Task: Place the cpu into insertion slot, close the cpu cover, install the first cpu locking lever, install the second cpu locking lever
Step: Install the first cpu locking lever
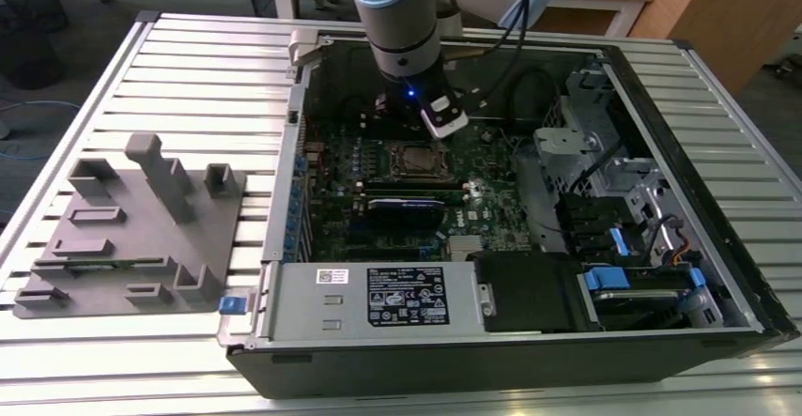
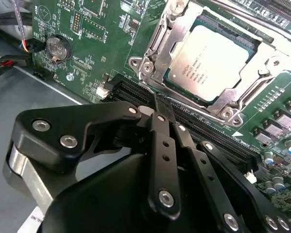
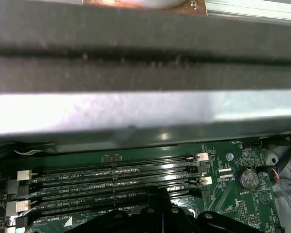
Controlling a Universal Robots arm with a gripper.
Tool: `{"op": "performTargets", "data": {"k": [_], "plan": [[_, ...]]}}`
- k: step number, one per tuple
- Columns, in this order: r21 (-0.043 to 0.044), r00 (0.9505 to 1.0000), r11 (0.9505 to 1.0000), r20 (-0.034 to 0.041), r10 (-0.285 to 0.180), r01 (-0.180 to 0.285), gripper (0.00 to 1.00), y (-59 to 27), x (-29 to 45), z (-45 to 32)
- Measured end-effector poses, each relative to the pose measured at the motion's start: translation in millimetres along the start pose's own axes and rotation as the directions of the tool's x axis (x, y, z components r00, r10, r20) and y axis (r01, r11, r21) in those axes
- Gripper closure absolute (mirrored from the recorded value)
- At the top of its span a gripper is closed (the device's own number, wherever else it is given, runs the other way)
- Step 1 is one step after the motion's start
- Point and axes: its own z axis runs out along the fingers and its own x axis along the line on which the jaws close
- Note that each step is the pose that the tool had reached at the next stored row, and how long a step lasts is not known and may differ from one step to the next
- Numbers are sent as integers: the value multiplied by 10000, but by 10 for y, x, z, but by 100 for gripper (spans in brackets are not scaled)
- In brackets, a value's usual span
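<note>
Square silvery-grey cpu (image 2: 211, 60) lying flat in the metal-rimmed insertion slot (image 2: 150, 53), silvery frame cover (image 2: 242, 94) closed over it, black gripper (image 2: 161, 108) clenched empty beside it.

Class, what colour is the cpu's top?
Silvery-grey; the cpu shows best in the second wrist view.

Open computer case (image 1: 701, 191) lying on a slatted surface (image 1: 188, 78). The arm's gripper (image 1: 441, 127) hangs inside the case, just above the green motherboard (image 1: 501, 186); the insertion slot (image 1: 415, 161) lies just beside it, nearer the black label plate (image 1: 405, 296). A grey fixture (image 1: 131, 233) rests outside the case.
</note>
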Motion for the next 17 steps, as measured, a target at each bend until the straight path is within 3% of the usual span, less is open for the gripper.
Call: {"op": "performTargets", "data": {"k": [6, 11, 15, 17], "plan": [[-12, 10000, 10000, 98, -21, 21, 89, -13, 9, 38], [-19, 9999, 10000, 124, -28, 28, 89, -17, 12, 45], [-164, 9999, 9999, 124, 13, -11, 89, -18, 12, 46], [-178, 9999, 9998, 123, 17, -15, 89, -23, 11, 45]]}}
